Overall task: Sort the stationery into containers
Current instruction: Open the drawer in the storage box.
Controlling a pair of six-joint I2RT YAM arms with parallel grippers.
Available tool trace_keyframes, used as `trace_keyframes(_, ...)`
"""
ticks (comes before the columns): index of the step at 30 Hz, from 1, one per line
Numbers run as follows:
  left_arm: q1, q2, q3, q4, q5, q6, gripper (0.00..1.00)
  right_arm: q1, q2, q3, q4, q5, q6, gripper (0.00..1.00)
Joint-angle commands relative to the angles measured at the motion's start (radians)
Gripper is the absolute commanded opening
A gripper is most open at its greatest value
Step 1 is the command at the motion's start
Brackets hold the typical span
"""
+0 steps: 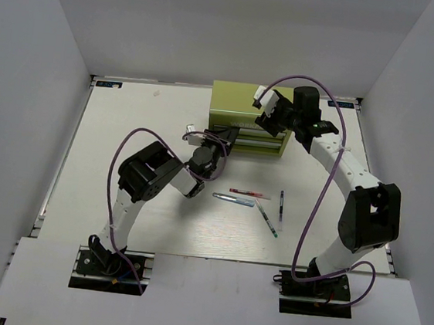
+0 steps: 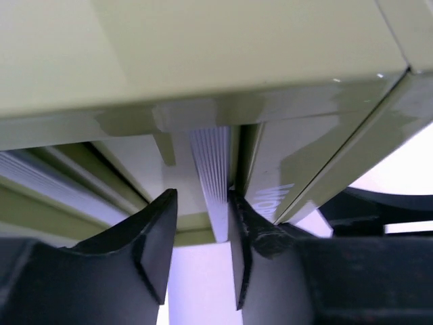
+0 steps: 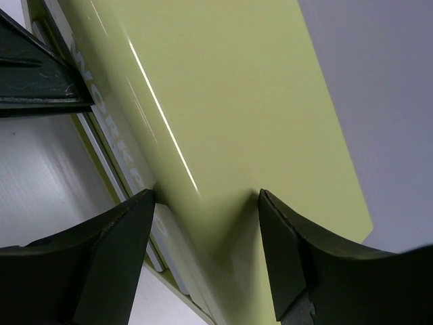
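Pale lettering on the tool chest (image 3: pixel 223 101) reads "WORKP" before my finger hides the rest. There is one chest with two drawers. Four pens lie on the table (image 1: pixel 127 130) between my arms: red pen (image 1: pixel 249 193), light blue pen (image 1: pixel 233 200), dark green pen (image 1: pixel 281 203) and whitish pen (image 1: pixel 267 218). My right hand (image 3: pixel 203 195) is spread wide over the chest's top edge. My left hand (image 2: pixel 201 203) is narrowly apart around a ribbed drawer pull (image 2: pixel 211 169), with one finger touching it.
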Motion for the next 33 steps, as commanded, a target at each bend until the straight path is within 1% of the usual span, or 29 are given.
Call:
trace_keyframes(1,0.006,0.028,0.071,0.022,-0.129,0.004,0.44,-0.006,0.019,0.033,-0.017,-0.001,-0.027,0.68)
trace_keyframes(5,-0.012,0.047,0.092,0.031,-0.169,0.004,0.42,-0.006,0.017,0.037,-0.036,-0.005,-0.036,0.68)
trace_keyframes(7,-0.012,0.069,0.092,0.059,-0.179,0.004,0.39,-0.005,0.019,0.039,-0.049,-0.002,-0.043,0.68)
trace_keyframes(9,-0.022,0.069,0.092,0.068,-0.179,0.004,0.39,-0.005,0.016,0.039,-0.052,-0.005,-0.048,0.68)
trace_keyframes(13,-0.031,0.078,0.092,0.102,-0.215,0.004,0.33,-0.006,0.019,0.047,-0.068,-0.007,-0.048,0.68)
trace_keyframes(16,-0.040,0.096,0.083,0.132,-0.236,0.004,0.27,-0.006,0.019,0.048,-0.071,-0.008,-0.046,0.68)
trace_keyframes(19,-0.040,0.107,0.083,0.155,-0.236,0.004,0.17,-0.005,0.022,0.050,-0.071,-0.007,-0.046,0.68)
trace_keyframes(20,-0.040,0.107,0.083,0.166,-0.236,0.004,0.09,-0.003,0.017,0.051,-0.075,-0.005,-0.048,0.70)
trace_keyframes(21,-0.049,0.107,0.083,0.166,-0.236,0.004,0.07,-0.005,0.017,0.051,-0.074,-0.007,-0.048,0.70)
trace_keyframes(23,-0.049,0.130,0.083,0.207,-0.236,0.004,0.00,-0.005,0.020,0.053,-0.074,-0.005,-0.050,0.73)
trace_keyframes(26,-0.049,0.139,0.083,0.235,-0.236,0.004,0.00,-0.005,0.031,0.068,-0.089,-0.001,-0.051,0.73)
trace_keyframes(33,-0.058,0.120,0.055,0.226,-0.245,0.004,0.00,-0.003,0.065,0.103,-0.123,0.005,-0.047,0.73)
